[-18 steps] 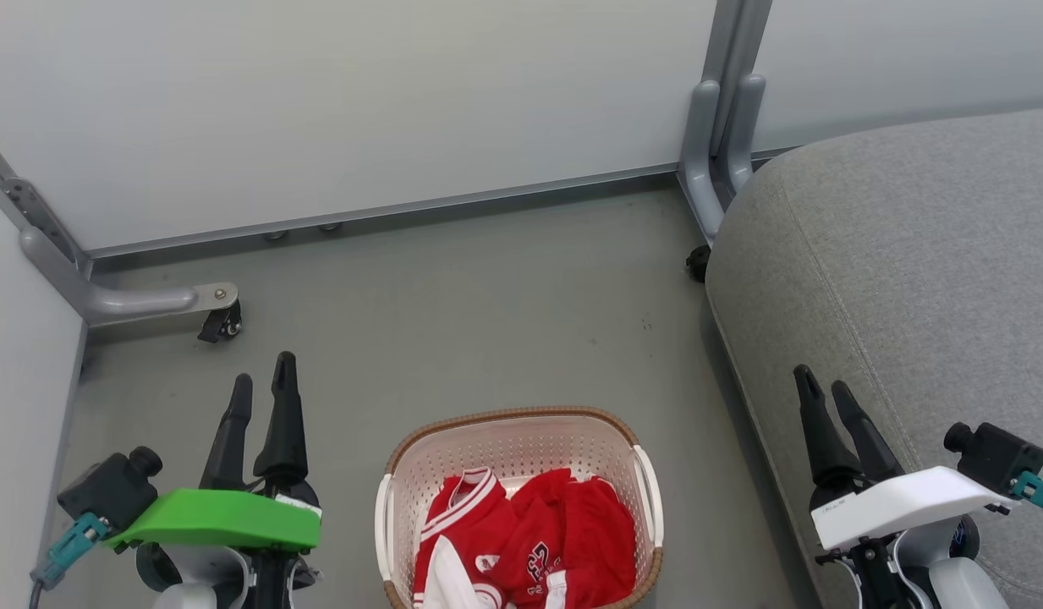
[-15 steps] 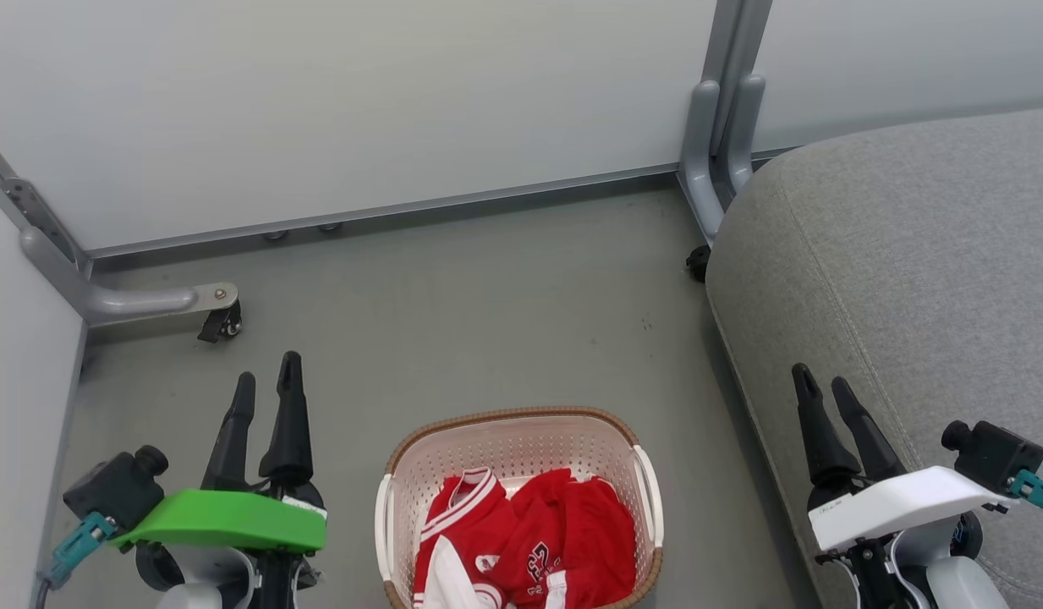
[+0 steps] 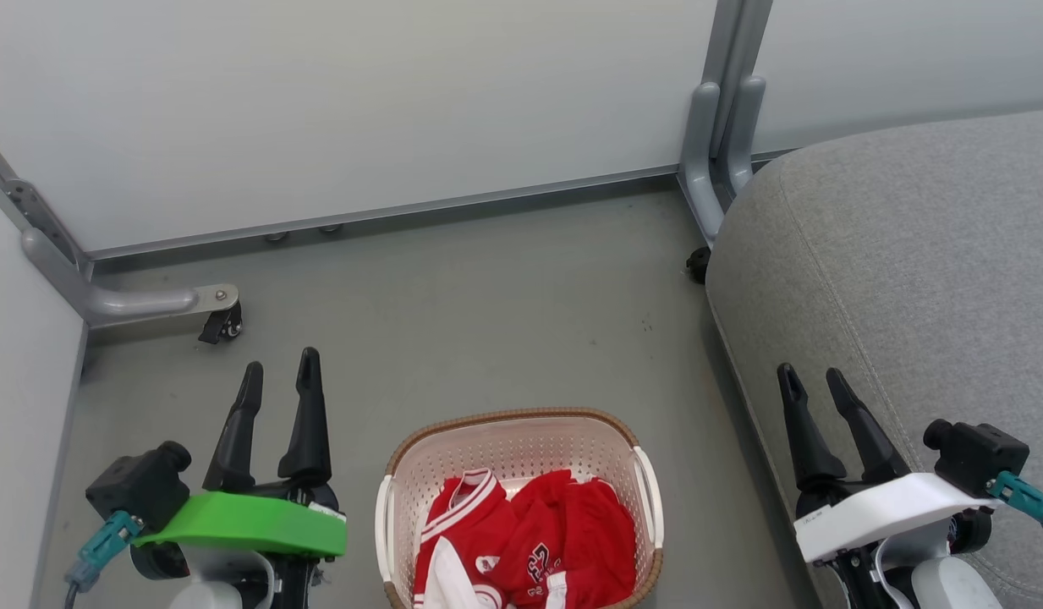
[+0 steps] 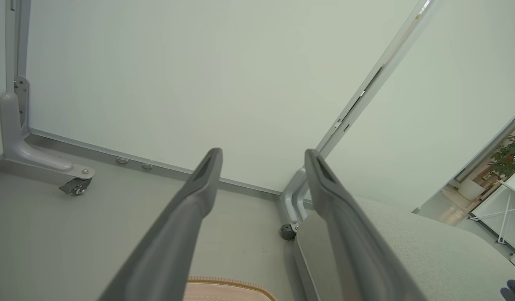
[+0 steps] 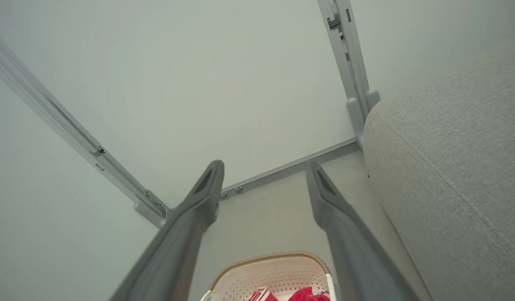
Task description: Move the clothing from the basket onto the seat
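While in basket (image 3: 513, 416), clothing (image 3: 529, 541) btwn left gripper (image 3: 281, 362) & right gripper (image 3: 809, 372).

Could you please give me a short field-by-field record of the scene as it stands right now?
basket: on the floor, between the two hands, left of the seat
clothing: red and white, bunched inside the basket
seat: grey cushion, no clothing on its visible part
left hand: open, empty, above the floor left of the basket
right hand: open, empty, right of the basket, by the seat's edge
progress: clothing not yet grasped
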Tool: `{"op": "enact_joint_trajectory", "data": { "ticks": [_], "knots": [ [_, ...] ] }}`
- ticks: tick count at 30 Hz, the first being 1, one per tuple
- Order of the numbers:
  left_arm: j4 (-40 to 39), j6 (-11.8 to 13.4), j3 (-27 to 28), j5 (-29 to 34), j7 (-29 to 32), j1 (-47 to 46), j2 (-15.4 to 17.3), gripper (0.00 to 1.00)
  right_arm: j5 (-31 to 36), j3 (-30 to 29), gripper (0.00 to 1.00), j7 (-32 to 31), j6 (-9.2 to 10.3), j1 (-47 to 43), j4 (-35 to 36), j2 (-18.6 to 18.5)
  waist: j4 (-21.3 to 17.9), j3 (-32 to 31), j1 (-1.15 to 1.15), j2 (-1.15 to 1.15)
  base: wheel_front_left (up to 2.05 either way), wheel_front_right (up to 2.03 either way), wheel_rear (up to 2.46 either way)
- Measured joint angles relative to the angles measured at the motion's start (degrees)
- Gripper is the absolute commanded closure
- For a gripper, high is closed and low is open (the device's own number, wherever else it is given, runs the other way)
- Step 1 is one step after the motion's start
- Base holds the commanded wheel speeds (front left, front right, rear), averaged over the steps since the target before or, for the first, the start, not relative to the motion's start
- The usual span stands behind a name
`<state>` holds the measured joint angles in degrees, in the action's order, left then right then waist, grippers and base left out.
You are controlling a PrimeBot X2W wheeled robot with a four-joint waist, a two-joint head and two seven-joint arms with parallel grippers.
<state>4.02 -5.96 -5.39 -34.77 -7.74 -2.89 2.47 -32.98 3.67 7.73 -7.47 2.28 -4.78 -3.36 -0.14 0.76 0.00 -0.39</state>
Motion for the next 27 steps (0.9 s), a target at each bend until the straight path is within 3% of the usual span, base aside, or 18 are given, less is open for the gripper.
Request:
{"op": "enact_joint_trajectory", "data": {
  "ticks": [27],
  "knots": [
    [-1.6,0.5,-2.5,14.6,-3.9,1.1,0.1,0.00,14.9,-0.1,0.00,3.8,-0.01,-1.4,1.7,0.2,-0.2,-0.4,0.00,0.00,0.00,0.00,0.00]
  ]
}}
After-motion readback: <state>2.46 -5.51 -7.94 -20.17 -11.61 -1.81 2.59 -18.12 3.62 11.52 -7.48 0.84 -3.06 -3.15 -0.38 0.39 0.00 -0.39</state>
